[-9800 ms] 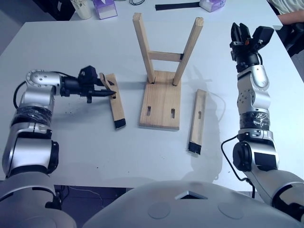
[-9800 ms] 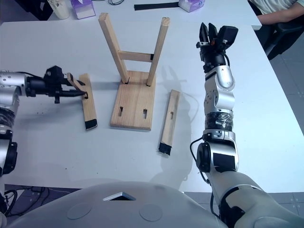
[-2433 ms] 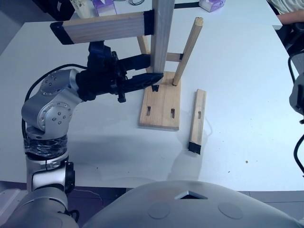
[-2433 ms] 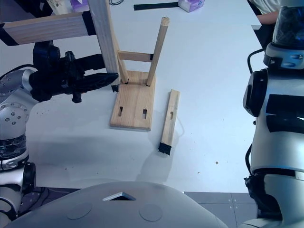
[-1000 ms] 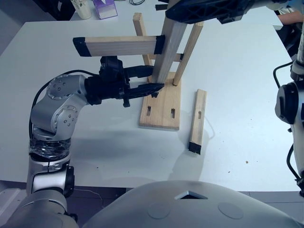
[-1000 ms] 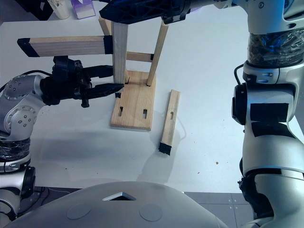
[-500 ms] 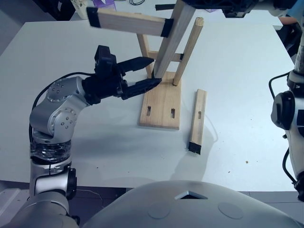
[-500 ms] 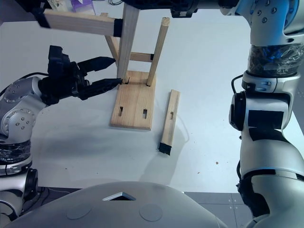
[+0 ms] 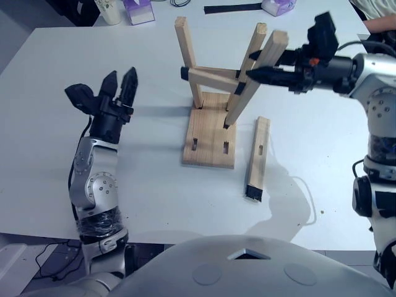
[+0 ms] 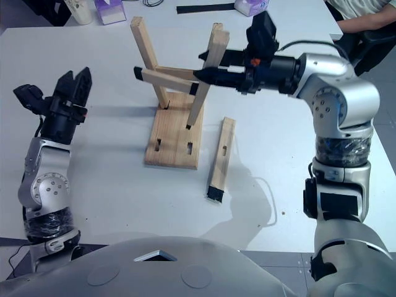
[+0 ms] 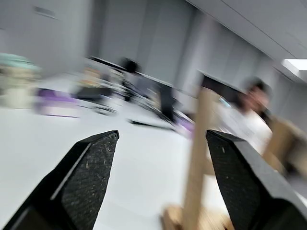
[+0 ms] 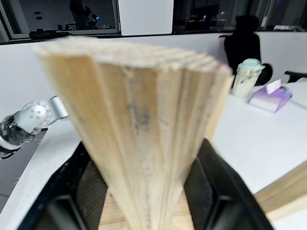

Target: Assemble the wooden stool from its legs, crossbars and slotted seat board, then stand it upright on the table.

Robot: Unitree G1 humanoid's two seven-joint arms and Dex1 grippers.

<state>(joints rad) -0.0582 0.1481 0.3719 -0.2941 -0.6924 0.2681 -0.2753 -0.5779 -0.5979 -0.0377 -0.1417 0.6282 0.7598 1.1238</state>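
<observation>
The slotted seat board [image 9: 209, 139] lies flat mid-table with two legs [image 9: 187, 59] and a crossbar standing in its far slots. My right gripper [image 9: 257, 72] is shut on a third leg [image 9: 250, 83] that carries a crossbar [image 9: 210, 79]. This leg slants, its lower end hovering above the board near its right edge. In the right wrist view that leg [image 12: 139, 143] sits between the fingers. A loose leg [image 9: 257, 158] lies on the table right of the board. My left gripper [image 9: 120, 80] is open, raised left of the board, holding nothing.
At the table's far edge stand a cup [image 9: 109, 10], a purple box [image 9: 137, 10], a black strip [image 9: 230, 8] and a tissue pack [image 9: 276, 6]. A person's arm rests at the far right corner. Bare tabletop [image 9: 148, 192] lies in front of the board.
My left gripper has drawn back left, away from the leg, and points upward. My right arm has lowered the leg and crossbar down towards the seat board's right side.
</observation>
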